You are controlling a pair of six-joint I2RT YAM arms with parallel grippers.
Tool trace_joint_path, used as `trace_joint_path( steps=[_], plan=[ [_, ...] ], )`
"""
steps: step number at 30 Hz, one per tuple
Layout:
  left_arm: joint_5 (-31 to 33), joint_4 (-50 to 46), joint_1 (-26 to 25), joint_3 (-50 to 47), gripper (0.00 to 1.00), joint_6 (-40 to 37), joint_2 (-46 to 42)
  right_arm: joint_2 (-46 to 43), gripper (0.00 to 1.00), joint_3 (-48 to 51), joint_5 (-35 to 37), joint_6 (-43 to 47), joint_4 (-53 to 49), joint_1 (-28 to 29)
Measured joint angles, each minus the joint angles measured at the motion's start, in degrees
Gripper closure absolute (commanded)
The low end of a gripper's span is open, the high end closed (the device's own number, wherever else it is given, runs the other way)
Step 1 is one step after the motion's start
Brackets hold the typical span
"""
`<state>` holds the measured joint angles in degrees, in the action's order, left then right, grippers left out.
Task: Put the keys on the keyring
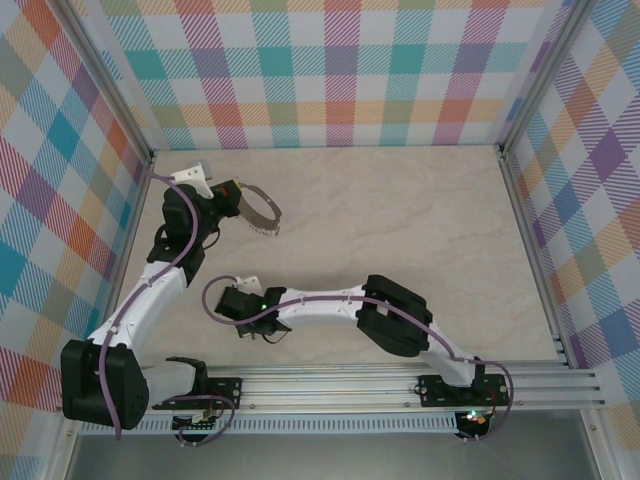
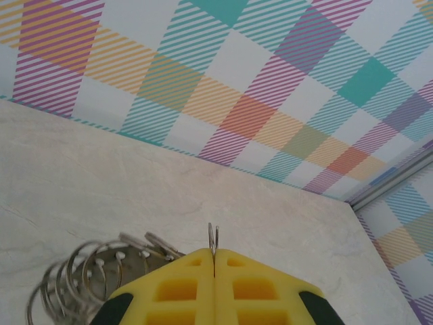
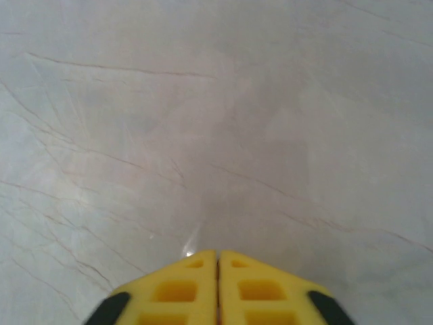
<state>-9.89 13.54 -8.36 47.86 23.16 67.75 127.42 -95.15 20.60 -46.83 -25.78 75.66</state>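
Silver keyring [image 1: 266, 227] — one — pinched by left gripper [image 2: 214, 253]; right gripper [image 3: 217, 254] clenched tight.

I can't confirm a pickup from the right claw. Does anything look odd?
Yes. The right claw is shut low over the table, with just a tiny silvery glint at its tips. Whether anything is pinched there, I cannot tell. The left claw grips the keyring normally.
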Motion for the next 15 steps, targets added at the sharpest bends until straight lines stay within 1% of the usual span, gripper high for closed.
trace_joint_path(
  steps=[6, 11, 15],
  plan=[
    [-1.7, -1.68, 0.02, 0.55, 1.0, 0.59, -0.11, -6.58, 1.0, 10.64, 1.33, -1.46, 2.89, -1.49],
    [-4.07, -4.66, 0.04, 2.91, 1.0, 1.49, 0.09, -13.18, 1.0, 20.22, 2.69, -2.58, 3.78, -4.07],
    [-5.66, -4.72, -0.02, 3.3, 1.0, 2.54, 0.09, -18.32, 1.0, 27.12, 3.69, -3.78, 3.96, -5.99]
  ],
)
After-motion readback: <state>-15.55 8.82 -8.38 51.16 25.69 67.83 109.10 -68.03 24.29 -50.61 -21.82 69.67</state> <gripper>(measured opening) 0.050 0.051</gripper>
